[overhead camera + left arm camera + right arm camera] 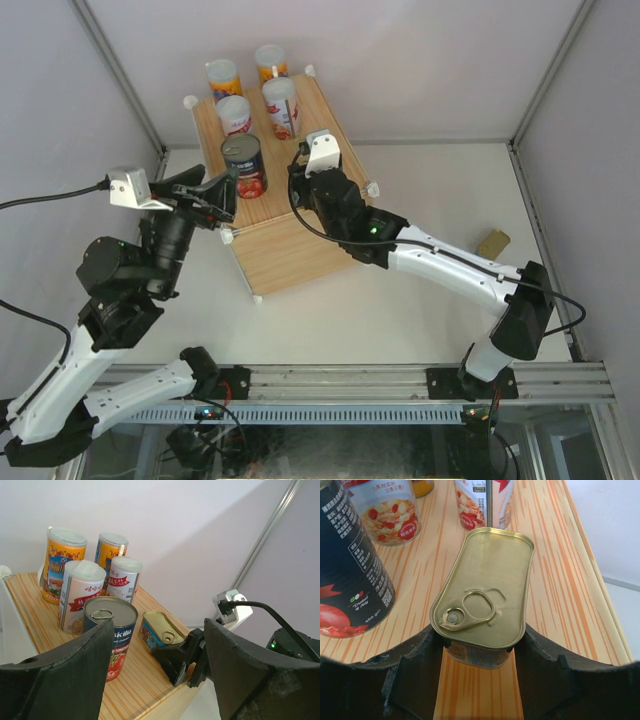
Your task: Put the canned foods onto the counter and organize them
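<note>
Now we log the placing step: right gripper (479, 636) clamped on the near end of the tin (487, 585), which rests on the counter (555, 580) just right of the tomato can (111, 614); left gripper (157, 630) gapes empty; next, we judge, release and back off.

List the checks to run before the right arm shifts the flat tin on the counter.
1. Right pincer closed on the near end of the flat tin: ok.
2. Flat tin lying level on the counter: ok.
3. Gap between the tin and the tomato can: ok.
4. Gap between the tin and the tall can behind it: cannot tell.
5. Left pincer open, empty, away from the tin: ok.
</note>
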`<state>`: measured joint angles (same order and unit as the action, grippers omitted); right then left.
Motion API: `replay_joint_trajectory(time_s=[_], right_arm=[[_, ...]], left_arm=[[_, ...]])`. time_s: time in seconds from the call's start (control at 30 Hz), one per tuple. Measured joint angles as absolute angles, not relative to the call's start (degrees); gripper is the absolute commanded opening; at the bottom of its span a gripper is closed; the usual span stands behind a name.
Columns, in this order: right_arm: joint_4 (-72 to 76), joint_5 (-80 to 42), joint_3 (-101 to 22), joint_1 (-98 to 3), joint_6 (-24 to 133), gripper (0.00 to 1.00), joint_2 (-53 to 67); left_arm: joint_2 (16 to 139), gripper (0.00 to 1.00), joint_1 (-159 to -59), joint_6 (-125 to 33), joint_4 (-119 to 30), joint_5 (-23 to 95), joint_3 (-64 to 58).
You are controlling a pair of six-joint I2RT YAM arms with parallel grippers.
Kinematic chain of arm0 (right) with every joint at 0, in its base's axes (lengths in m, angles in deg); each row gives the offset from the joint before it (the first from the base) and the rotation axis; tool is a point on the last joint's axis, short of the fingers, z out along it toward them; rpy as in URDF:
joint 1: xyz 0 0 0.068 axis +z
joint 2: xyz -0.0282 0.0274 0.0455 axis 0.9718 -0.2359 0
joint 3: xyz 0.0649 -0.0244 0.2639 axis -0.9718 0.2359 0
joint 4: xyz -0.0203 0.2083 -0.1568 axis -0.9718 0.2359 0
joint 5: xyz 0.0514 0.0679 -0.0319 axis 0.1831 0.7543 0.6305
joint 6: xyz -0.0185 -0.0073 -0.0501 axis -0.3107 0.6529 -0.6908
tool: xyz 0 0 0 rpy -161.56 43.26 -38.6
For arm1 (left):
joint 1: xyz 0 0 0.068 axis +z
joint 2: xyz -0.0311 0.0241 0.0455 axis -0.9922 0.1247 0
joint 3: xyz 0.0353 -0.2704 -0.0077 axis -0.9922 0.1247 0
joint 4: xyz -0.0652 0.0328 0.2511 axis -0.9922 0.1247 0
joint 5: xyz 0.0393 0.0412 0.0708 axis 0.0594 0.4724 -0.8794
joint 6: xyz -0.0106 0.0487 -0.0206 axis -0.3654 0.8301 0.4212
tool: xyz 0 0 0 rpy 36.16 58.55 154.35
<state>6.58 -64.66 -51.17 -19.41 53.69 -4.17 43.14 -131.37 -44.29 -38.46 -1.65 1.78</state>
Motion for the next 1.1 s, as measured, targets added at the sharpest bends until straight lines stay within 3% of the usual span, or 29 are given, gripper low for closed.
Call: replay_joint_trajectory(time_s=[0.77,0.83,1.0,1.1], right_arm=[[2.55,-53.19,-50.78,-20.13,50.1,0.5,-5.54],[1.99,-53.08,-50.98,-20.2,50.1,0.56,-5.98],[2.05,-53.14,-51.72,-20.46,50.39,0.82,-7.03],[2.51,-53.36,-51.72,-20.44,50.67,0.84,-7.18]], left_arm=[[44.39,0.77,-131.37,-43.81,-38.79,-2.04,1.8],[44.39,0.77,-131.37,-43.77,-38.79,-2.07,1.8],[44.39,0.77,-131.37,-43.42,-38.79,-2.07,1.8],[44.43,0.78,-131.37,-43.39,-38.79,-2.09,1.8]])
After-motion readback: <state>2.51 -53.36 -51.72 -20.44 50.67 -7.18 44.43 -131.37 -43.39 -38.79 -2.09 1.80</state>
